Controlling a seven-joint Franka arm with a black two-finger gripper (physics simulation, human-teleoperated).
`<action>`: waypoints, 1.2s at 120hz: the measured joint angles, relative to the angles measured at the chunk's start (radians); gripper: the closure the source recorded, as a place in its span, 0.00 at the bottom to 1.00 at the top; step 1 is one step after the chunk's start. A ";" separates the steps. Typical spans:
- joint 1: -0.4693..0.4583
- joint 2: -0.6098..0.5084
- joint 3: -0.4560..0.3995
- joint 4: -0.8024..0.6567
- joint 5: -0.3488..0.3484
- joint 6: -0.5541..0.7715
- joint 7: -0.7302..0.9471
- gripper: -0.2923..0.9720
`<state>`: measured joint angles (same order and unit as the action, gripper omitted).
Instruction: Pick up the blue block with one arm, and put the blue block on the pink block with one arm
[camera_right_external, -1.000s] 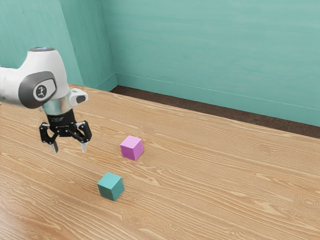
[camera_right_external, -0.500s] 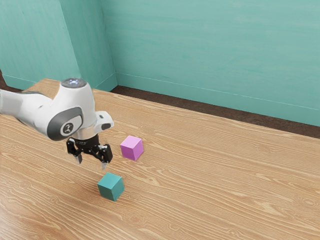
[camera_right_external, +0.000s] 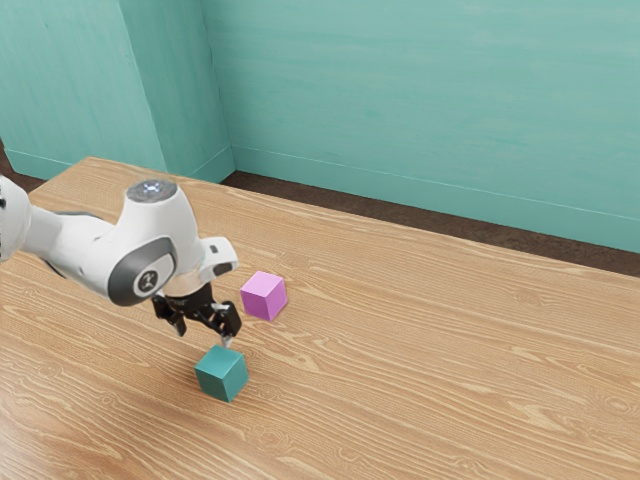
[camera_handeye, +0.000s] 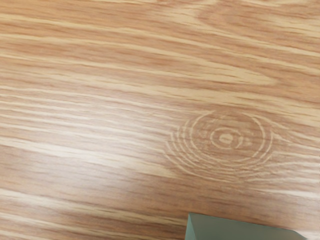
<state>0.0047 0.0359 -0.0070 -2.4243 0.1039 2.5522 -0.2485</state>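
"Where is the pincer?"

"The arm (camera_right_external: 100, 255) comes in from the left. Its pincer (camera_right_external: 206, 330) hangs close above the blue block (camera_right_external: 221, 373). The fingers are apart and hold nothing."

"And the blue block?"

"It sits on the table (camera_right_external: 450, 330). The pink block (camera_right_external: 264, 296) is near it, a bit back and to the right. They do not touch."
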 joint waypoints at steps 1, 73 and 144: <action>0.000 0.002 -0.001 0.001 -0.001 0.001 0.000 0.23; 0.008 0.004 -0.024 -0.002 -0.021 0.018 0.021 0.23; -0.043 -0.067 -0.053 -0.073 -0.057 0.013 0.029 0.23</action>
<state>-0.0382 -0.0310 -0.0595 -2.4974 0.0464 2.5648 -0.2194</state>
